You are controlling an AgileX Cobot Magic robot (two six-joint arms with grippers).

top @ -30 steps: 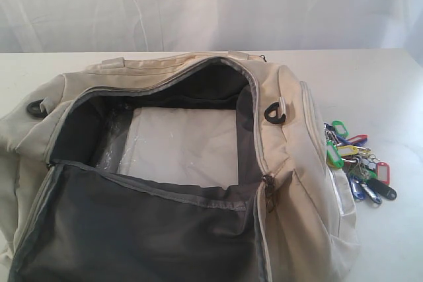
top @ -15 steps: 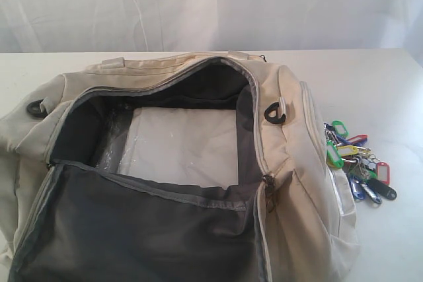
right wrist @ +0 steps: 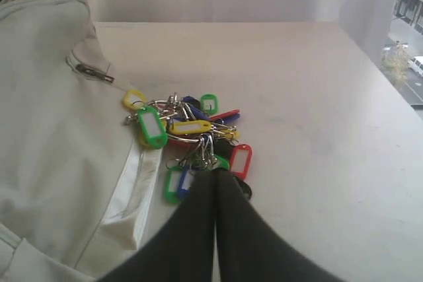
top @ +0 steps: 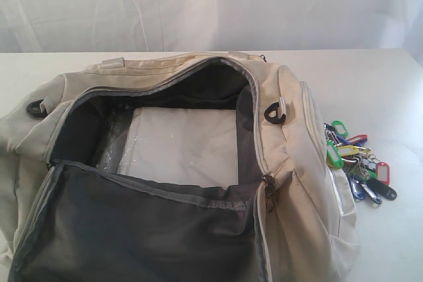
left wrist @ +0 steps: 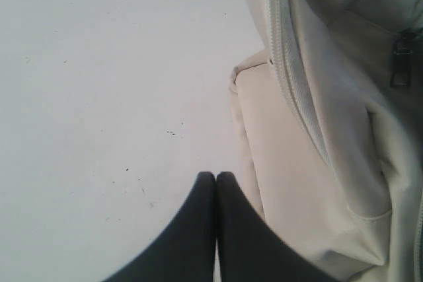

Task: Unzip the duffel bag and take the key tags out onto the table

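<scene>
The cream duffel bag [top: 152,69] lies unzipped on the white table [top: 377,77], its dark-lined flap [top: 132,229] folded toward the front. The key tags [top: 357,160], a bunch in green, blue, red and yellow, rest on the table against the bag's right end. Neither gripper shows in the exterior view. In the right wrist view my right gripper [right wrist: 216,174] is shut and empty, its tips over the near edge of the key tags [right wrist: 188,125]. My left gripper [left wrist: 216,175] is shut above bare table [left wrist: 99,97] beside the bag [left wrist: 317,130].
A flat white plastic-wrapped sheet [top: 182,143] lies on the bag's floor. Black D-rings [top: 274,113] sit at both ends of the bag. A grey zipper pull [right wrist: 92,72] hangs on the bag's end pocket. A white curtain backs the table, whose right edge [right wrist: 380,77] is near.
</scene>
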